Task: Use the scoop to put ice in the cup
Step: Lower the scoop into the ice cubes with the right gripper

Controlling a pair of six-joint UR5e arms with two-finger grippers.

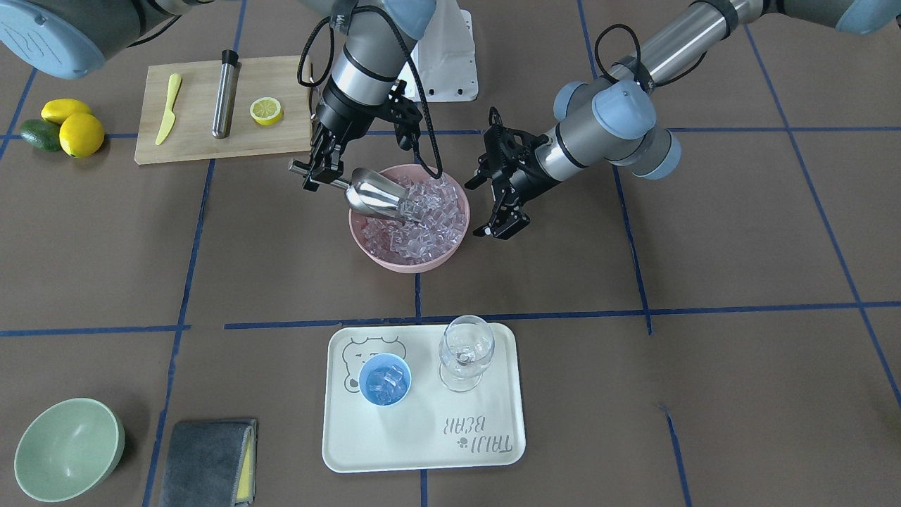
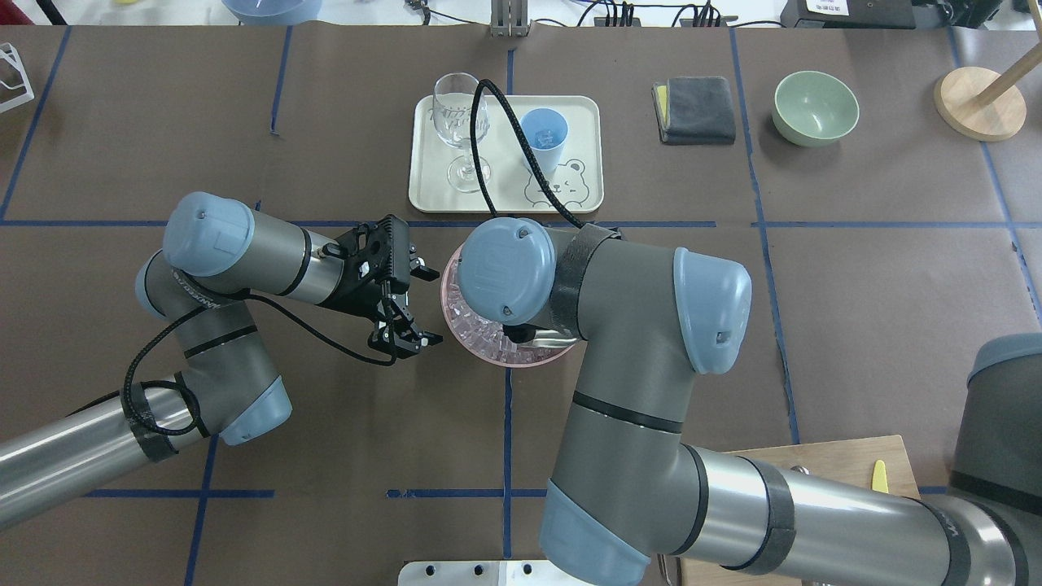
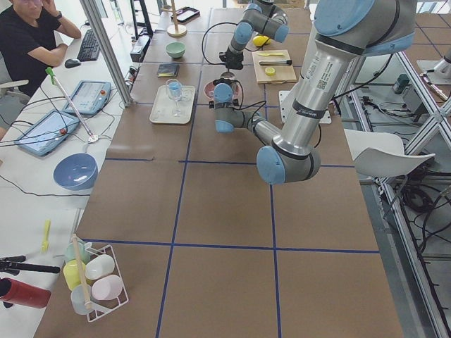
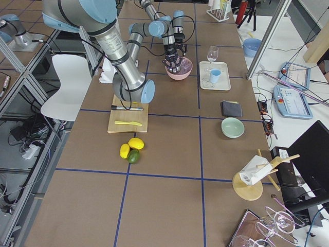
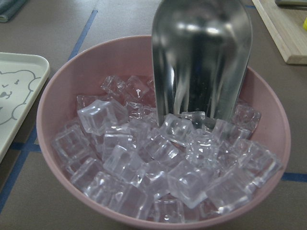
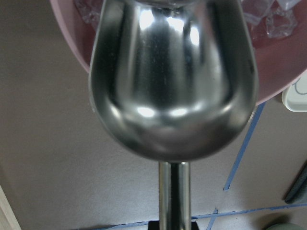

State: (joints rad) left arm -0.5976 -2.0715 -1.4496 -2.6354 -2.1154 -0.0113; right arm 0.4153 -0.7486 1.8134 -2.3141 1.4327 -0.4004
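Front-facing view: across table (image 1: 704, 387) from robot, faces it, steep look down, mid range. Overhead: behind robot, over shoulders, looks forward and down; both share pink bowl (image 1: 408, 266) and tray (image 1: 422, 436). Left side view: high at table end, looks along table, far off. Right side view: opposite end, same stretch of table. Left wrist cam: very near, on bowl, ice (image 5: 144, 158), scoop (image 5: 201, 57). Right wrist cam: even nearer, looks along scoop handle toward bowl

Mirror-bright steel scoop (image 5: 201, 57); clear, glassy ice (image 5: 163, 158) in a matt pink plastic bowl (image 5: 60, 93); matt brown paper covers the bench (image 1: 704, 246); pale, smooth wooden board (image 1: 193, 141)
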